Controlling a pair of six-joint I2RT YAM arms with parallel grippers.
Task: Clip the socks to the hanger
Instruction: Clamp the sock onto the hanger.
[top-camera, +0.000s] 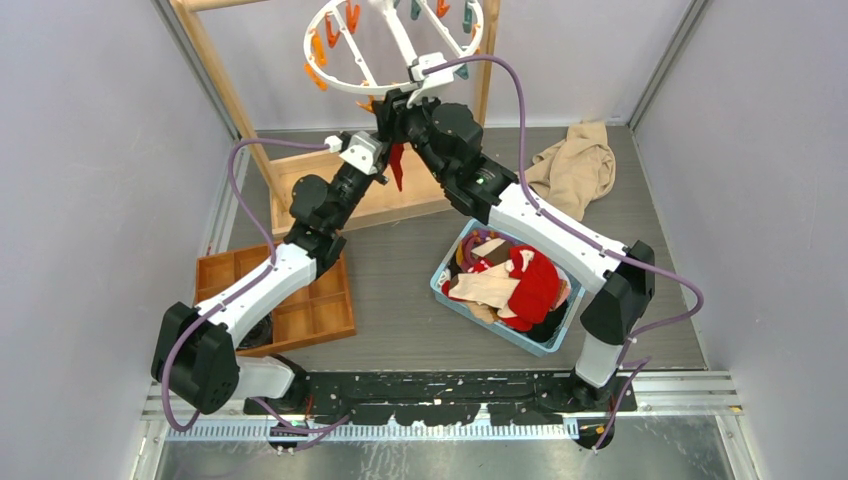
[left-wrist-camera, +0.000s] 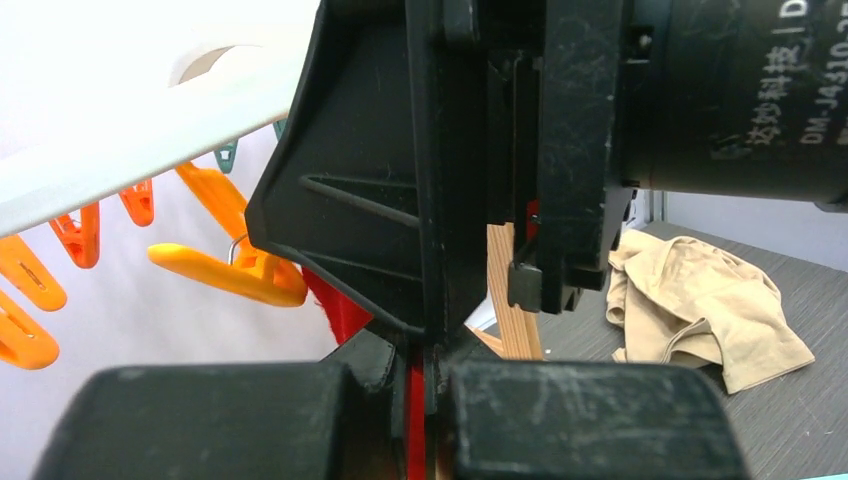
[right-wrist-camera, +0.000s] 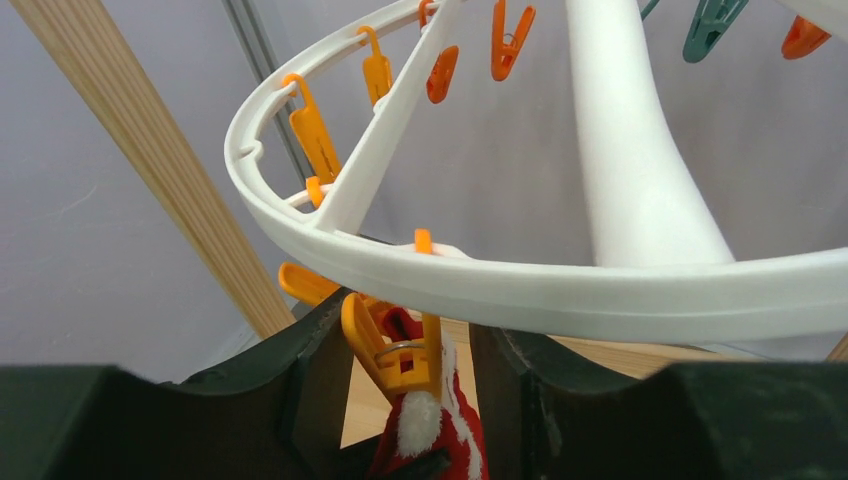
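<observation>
The hanger (top-camera: 335, 82), a white ring (right-wrist-camera: 560, 290) with orange and teal clips, hangs at the back. A red sock with white trim (right-wrist-camera: 440, 430) dangles from an orange clip (right-wrist-camera: 395, 355) under the near rim, and the clip's tips pinch its top edge. My right gripper (right-wrist-camera: 415, 390) stands open around that clip, its left finger close to a clip handle and its right finger apart. Just below, my left gripper (top-camera: 390, 160) is shut on the upper part of the same red sock (left-wrist-camera: 335, 305). Much of the left wrist view is blocked by the right gripper's body.
A blue bin (top-camera: 500, 335) with several more socks sits at the centre right. A beige cloth (top-camera: 575, 165) lies at the back right. A wooden compartment tray (top-camera: 215, 265) is on the left. The tall wooden frame (top-camera: 225, 90) stands behind the arms.
</observation>
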